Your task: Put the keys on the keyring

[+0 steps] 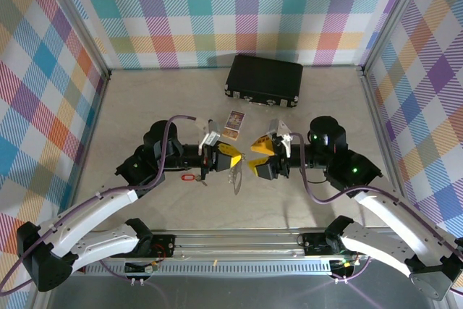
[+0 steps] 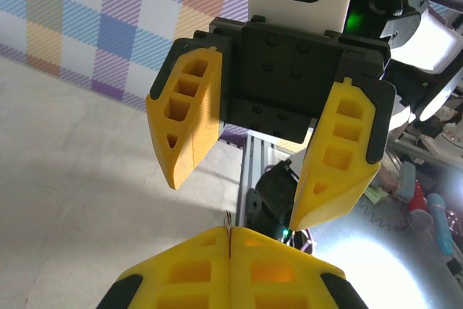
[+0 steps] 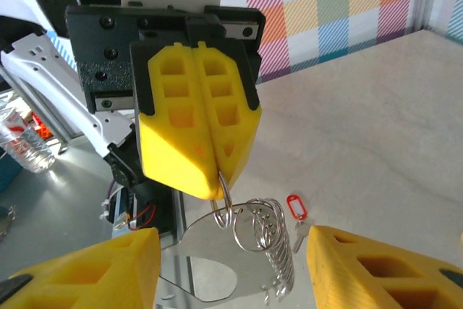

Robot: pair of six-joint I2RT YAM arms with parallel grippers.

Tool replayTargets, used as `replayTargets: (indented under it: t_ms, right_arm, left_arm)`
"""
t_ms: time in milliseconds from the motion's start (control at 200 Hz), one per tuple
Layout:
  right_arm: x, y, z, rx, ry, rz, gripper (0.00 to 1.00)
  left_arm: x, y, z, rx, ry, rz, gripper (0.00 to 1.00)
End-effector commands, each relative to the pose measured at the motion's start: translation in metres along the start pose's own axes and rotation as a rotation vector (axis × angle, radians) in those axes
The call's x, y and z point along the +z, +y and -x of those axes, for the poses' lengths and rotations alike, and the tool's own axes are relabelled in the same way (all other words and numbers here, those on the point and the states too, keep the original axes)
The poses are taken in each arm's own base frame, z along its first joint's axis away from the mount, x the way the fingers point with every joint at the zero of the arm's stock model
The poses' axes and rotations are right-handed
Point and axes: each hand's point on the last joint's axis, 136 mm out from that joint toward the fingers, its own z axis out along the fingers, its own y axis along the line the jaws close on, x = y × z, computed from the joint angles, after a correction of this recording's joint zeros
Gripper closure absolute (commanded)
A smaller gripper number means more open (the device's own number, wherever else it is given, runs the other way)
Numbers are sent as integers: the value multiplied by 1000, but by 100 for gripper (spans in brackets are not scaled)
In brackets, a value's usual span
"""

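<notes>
Grey metal oval keyring (image 3: 228, 204) hangs at frame centre, pinched in the clenched yellow left gripper (image 3: 210, 187). Small silver key with red oval tag (image 3: 294, 208) lies on the pale table (image 3: 376, 142) just left of it. Right gripper (image 2: 235, 200) is partly open, holding nothing.

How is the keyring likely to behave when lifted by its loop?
The keyring, pinched in the left gripper, looks like rigid metal, so probably stiff. Its chain hangs in loose links, so likely dangles and swings. Shiny metal may slip.

Yellow pincer fingers (image 3: 195, 128), red-tagged silver keys (image 3: 295, 208), grey keyring (image 3: 226, 208), black case (image 1: 264, 79), pastel plaid walls (image 1: 217, 5).
</notes>
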Motion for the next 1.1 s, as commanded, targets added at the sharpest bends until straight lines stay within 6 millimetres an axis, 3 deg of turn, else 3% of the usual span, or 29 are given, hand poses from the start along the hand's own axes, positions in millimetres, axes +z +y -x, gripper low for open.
replayTargets:
  t_ms: [0,830,1095]
  right_arm:
    - [-2,13,2,-19,14,68,44]
    - [8,29,0,28,33,198,52]
    - [12,28,-2,35,41,196,62]
  left_arm:
    - [-1,-17,9,38,13,-57,100]
    - [1,-27,-3,1,104,-106,100]
    - [2,-28,-5,1,107,-110,100]
